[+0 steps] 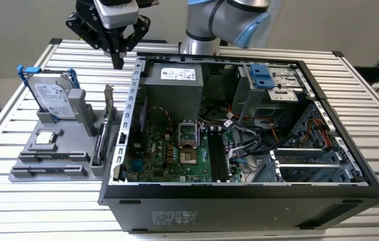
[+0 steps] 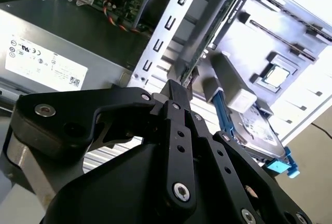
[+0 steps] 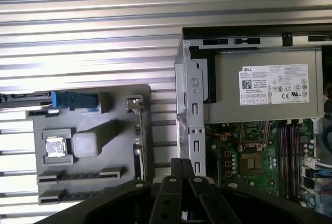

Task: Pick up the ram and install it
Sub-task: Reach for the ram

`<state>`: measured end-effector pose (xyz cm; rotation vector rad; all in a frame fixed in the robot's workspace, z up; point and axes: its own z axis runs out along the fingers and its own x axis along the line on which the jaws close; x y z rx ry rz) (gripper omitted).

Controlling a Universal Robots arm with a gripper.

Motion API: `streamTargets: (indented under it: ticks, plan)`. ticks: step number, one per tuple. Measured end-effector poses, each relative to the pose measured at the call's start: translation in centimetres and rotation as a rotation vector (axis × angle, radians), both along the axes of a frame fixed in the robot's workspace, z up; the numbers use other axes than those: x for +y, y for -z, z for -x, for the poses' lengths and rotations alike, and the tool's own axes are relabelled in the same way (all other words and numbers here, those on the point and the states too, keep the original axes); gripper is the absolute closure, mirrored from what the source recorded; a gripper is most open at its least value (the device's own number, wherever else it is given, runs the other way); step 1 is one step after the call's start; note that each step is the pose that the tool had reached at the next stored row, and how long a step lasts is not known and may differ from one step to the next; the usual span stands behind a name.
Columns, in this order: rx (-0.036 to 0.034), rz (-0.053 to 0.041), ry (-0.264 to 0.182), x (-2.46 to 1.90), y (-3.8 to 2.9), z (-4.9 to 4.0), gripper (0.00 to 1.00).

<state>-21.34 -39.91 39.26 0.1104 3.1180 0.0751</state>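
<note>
Gripper [image 1: 117, 64] closed, empty, near grey tray [image 1: 42, 120]; open wide and square up to ram [image 3: 79, 175] long edge before dropping.

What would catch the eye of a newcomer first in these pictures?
An open computer case lies in the middle of the exterior view, its green motherboard bare. At that view's left a grey tray holds a hard drive, and the black hand hangs above where tray and case meet.
</note>
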Motion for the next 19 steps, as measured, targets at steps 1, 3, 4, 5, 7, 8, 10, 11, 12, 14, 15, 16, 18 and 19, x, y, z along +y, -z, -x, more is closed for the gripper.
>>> streamTargets:
  ticks: [1, 3, 4, 5, 7, 8, 10, 11, 12, 14, 15, 16, 18, 19]
  plan:
    - [0.0001, 0.0001, 0.000, 0.00, 0.00, 0.12, 1.00]
    - [0.0000, 0.0001, 0.000, 0.00, 0.00, 0.37, 1.00]
    - [0.0001, 0.0001, 0.000, 0.00, 0.00, 0.49, 1.00]
    - [0.0000, 0.0001, 0.000, 0.00, 0.00, 0.61, 1.00]
    - [0.0000, 0.0000, 0.000, 0.00, 0.00, 0.87, 1.00]
    - [0.0000, 0.0000, 0.000, -0.01, 0.00, 0.99, 1.00]
    - [0.0000, 0.0000, 0.000, -0.01, 0.00, 1.26, 1.00]
    - [0.0000, 0.0000, 0.000, -0.01, 0.00, 1.38, 1.00]
    - [0.0000, 0.0000, 0.000, -0.01, 0.00, 1.53, 1.00]
    - [0.0000, 0.0000, 0.000, -0.01, 0.00, 1.80, 1.00]
    - [0.0000, 0.0000, 0.000, -0.01, 0.00, 1.94, 1.00]
    - [0.0000, 0.0000, 0.000, -0.01, 0.00, 2.07, 1.00]
    - [0.0000, 0.0000, 0.000, -0.01, 0.00, 2.35, 1.00]
    - [0.0000, 0.0001, 0.000, -0.02, 0.00, 2.49, 1.00]
